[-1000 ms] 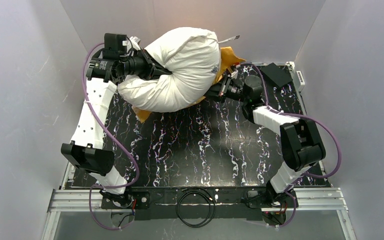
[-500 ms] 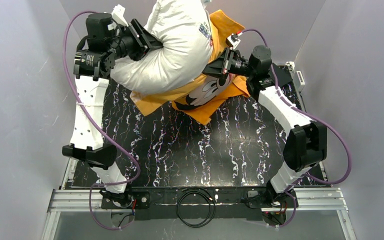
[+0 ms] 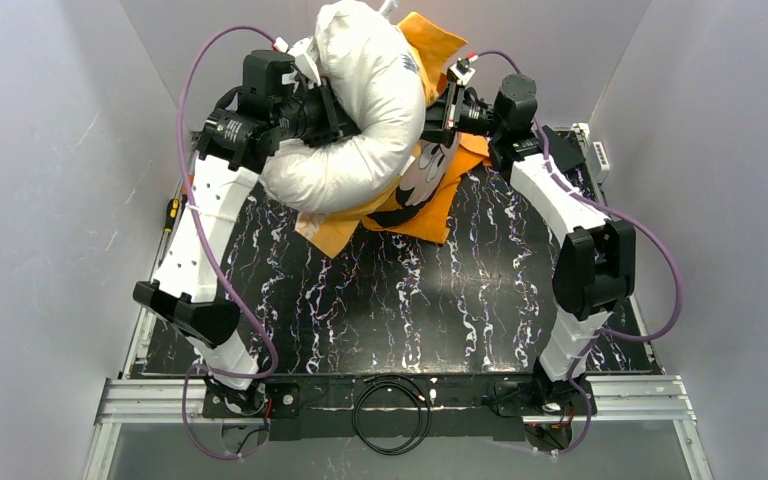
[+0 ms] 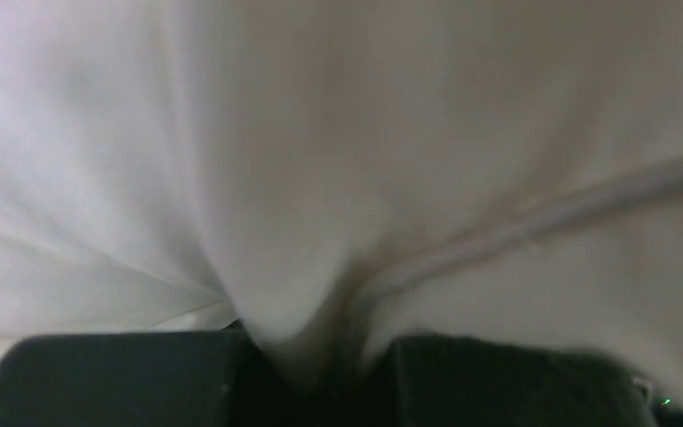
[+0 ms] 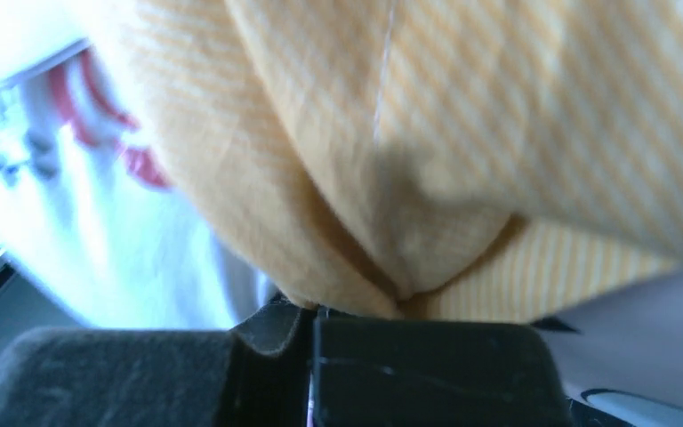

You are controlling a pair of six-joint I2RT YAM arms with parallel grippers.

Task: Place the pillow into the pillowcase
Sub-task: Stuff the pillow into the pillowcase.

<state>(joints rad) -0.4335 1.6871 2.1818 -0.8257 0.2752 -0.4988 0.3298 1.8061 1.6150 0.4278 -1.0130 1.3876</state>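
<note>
The left pincer (image 3: 332,104) is nearly closed on a bunched fold of the pillow (image 3: 375,100), with white fabric drawn in between its fingers (image 4: 124,374). The right pincer (image 3: 452,108) is fully closed, pinching the orange pillowcase (image 3: 438,205) near its upper edge. The pillow hangs curved and raised over the far left-centre of the bench (image 3: 390,300), overlapping the pillowcase, whose Mickey-face side droops towards the bench.
</note>
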